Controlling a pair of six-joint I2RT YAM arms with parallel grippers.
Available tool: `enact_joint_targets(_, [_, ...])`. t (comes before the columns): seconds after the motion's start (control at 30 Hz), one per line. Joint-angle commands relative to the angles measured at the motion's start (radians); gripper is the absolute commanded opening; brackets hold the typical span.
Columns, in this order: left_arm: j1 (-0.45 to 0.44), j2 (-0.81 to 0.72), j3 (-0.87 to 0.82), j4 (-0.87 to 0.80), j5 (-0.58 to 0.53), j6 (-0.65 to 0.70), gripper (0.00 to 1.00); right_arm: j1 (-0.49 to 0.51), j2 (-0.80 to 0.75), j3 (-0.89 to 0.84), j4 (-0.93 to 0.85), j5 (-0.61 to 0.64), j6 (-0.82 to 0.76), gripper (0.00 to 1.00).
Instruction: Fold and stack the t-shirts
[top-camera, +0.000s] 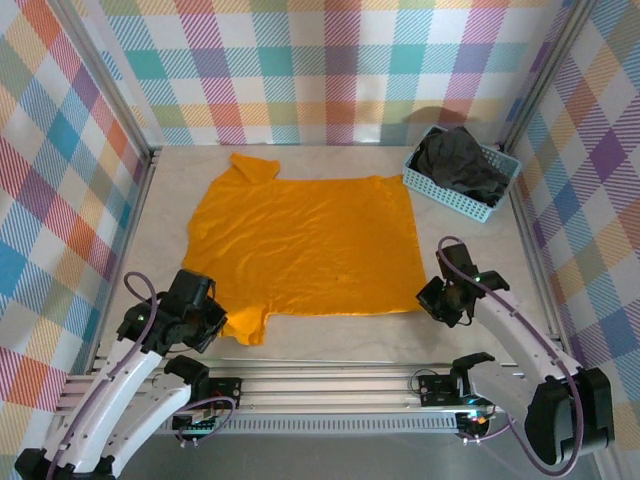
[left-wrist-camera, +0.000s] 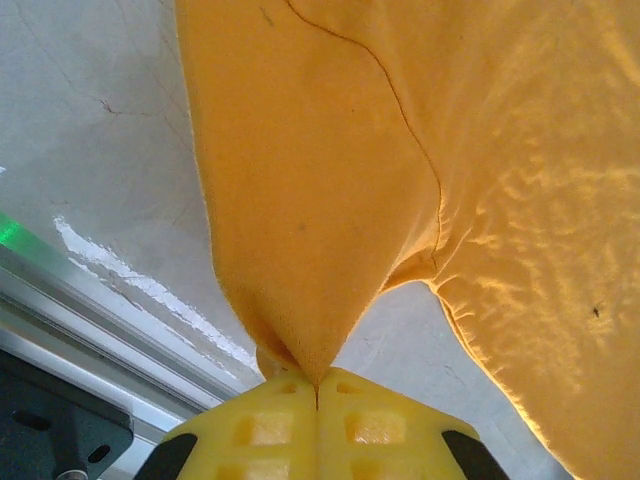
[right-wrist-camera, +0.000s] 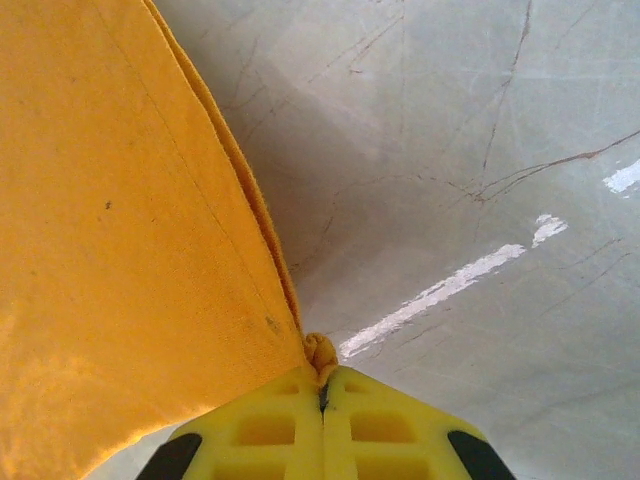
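Orange t-shirt (top-camera: 310, 245) spread flat on table (top-camera: 340, 338). Left gripper (left-wrist-camera: 317, 388) pinched shut on its near-left edge, right gripper (right-wrist-camera: 323, 392) pinched shut on near-right corner.

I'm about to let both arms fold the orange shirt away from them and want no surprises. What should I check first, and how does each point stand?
1. The left gripper shut on the orange shirt at its near-left edge: ok.
2. The right gripper shut on its near-right corner: ok.
3. Shirt lying flat: not ok, the far-left sleeve is folded over.
4. The basket clear of the shirt's far-right corner: cannot tell, they sit very close.
5. The black shirt out of the way, in the basket: ok.
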Motion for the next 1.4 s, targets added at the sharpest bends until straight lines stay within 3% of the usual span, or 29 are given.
enact_joint_targets(0.0, [-0.012,0.038,0.038,0.043,-0.012,0.010,0.00,0.007,0.024,0.006,-0.026,0.026,-0.019,0.00])
enact_joint_targets(0.3, [-0.001,0.299,0.263,0.128,-0.118,0.130,0.00,-0.031,0.164,0.136,0.021,0.026,-0.034,0.00])
enact_joint_targets(0.6, [0.123,0.536,0.440,0.210,-0.141,0.294,0.00,-0.091,0.375,0.349,0.067,-0.034,-0.061,0.00])
enact_joint_targets(0.9, [0.251,0.689,0.546,0.348,-0.081,0.376,0.00,-0.118,0.594,0.539,0.070,-0.023,-0.064,0.00])
enact_joint_targets(1.37, [0.318,0.884,0.665,0.385,-0.023,0.466,0.00,-0.129,0.760,0.658,0.079,-0.019,-0.041,0.00])
